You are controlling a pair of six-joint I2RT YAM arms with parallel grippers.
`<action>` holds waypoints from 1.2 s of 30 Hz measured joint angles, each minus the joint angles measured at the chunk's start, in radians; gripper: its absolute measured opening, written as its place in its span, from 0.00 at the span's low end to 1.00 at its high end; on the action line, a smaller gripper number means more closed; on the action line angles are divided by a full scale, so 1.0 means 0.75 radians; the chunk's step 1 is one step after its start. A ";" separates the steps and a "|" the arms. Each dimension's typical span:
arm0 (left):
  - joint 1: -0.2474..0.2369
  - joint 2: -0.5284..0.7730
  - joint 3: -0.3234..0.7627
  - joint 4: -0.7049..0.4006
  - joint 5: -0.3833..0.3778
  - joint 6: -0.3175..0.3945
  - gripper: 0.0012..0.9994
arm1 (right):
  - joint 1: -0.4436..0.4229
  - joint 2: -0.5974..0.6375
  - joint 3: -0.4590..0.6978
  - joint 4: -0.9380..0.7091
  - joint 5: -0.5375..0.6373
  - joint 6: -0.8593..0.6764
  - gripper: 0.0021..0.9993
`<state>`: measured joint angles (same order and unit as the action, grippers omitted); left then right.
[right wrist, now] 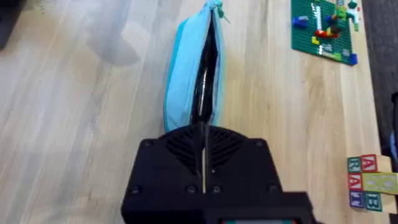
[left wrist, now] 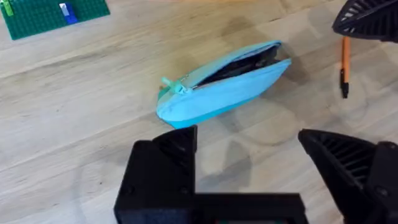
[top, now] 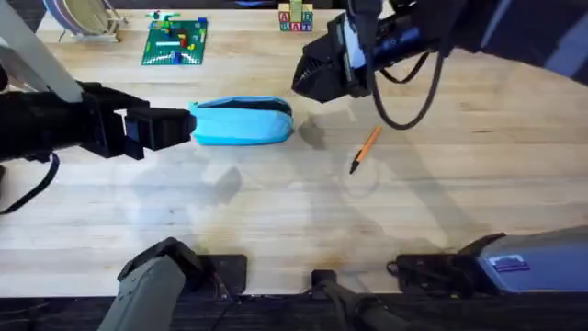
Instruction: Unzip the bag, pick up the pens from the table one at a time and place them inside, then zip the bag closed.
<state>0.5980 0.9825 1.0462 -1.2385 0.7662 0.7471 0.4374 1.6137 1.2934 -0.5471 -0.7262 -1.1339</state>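
The light-blue bag [top: 241,121] lies on the table [top: 276,211] left of centre, its zipper open along most of the top and a dark inside showing [left wrist: 239,62] [right wrist: 202,81]. The zip pull [right wrist: 216,7] sits at the bag's left end. My left gripper [top: 179,127] is just off that end, open [left wrist: 249,146], with nothing between its fingers. My right gripper [top: 317,78] hovers beyond the bag's right end, its fingers shut together [right wrist: 204,149]. One orange pen [top: 366,149] with a black tip lies on the table right of the bag [left wrist: 344,62].
A green brick baseplate [top: 175,41] with small bricks lies at the back left. Letter blocks [top: 295,18] stand at the back centre. A rack with round plates [top: 83,18] is at the far left corner. Bare wood runs along the front half.
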 joint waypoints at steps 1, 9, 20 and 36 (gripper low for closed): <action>0.000 0.000 0.000 0.000 0.000 0.000 1.00 | 0.002 0.014 0.000 0.004 -0.001 -0.001 0.03; 0.000 0.000 0.000 0.000 0.000 0.000 0.99 | 0.042 0.110 0.000 0.128 -0.005 0.021 0.03; 0.000 0.000 0.000 0.000 0.000 -0.001 1.00 | 0.070 0.142 0.000 0.174 -0.006 0.076 0.03; 0.000 0.000 0.000 0.000 0.000 -0.001 1.00 | 0.102 0.170 0.000 0.283 -0.006 0.131 0.03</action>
<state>0.5980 0.9826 1.0462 -1.2385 0.7662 0.7467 0.5142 1.7411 1.2934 -0.3347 -0.7307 -1.0359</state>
